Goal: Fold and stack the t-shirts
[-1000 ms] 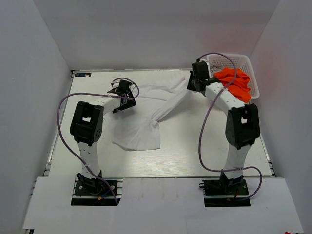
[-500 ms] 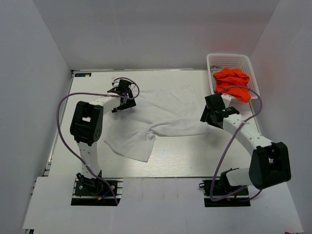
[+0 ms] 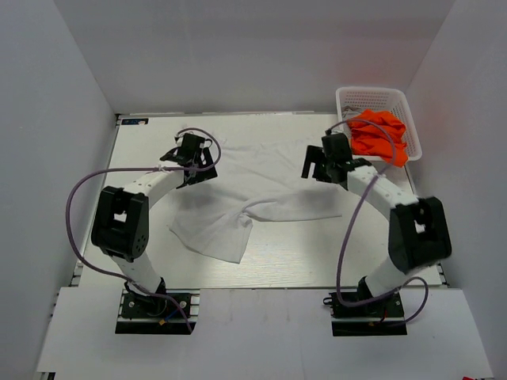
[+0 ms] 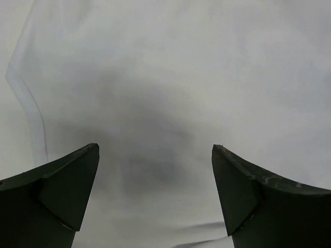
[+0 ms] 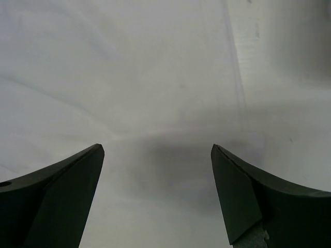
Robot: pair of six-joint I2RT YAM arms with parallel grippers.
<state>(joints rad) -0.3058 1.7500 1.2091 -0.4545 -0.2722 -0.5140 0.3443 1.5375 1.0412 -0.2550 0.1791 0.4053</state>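
A white t-shirt (image 3: pixel 253 186) lies spread and rumpled across the middle of the table, one corner folded toward the front. Orange t-shirts (image 3: pixel 380 136) are heaped in the white basket (image 3: pixel 400 103) at the back right. My left gripper (image 3: pixel 190 150) hovers over the shirt's back left edge, open, with only white cloth (image 4: pixel 165 103) between its fingers. Over the shirt's back right edge my right gripper (image 3: pixel 321 162) also stands open, and white cloth (image 5: pixel 129 77) fills its view below the empty fingers.
White walls close in the table on the left, back and right. The basket stands against the right wall. Purple cables loop from both arms above the table.
My right gripper let go of the white shirt, which dropped and spread flat; the arm swung forward, then back to the shirt's right edge. The left arm shifted slightly left.
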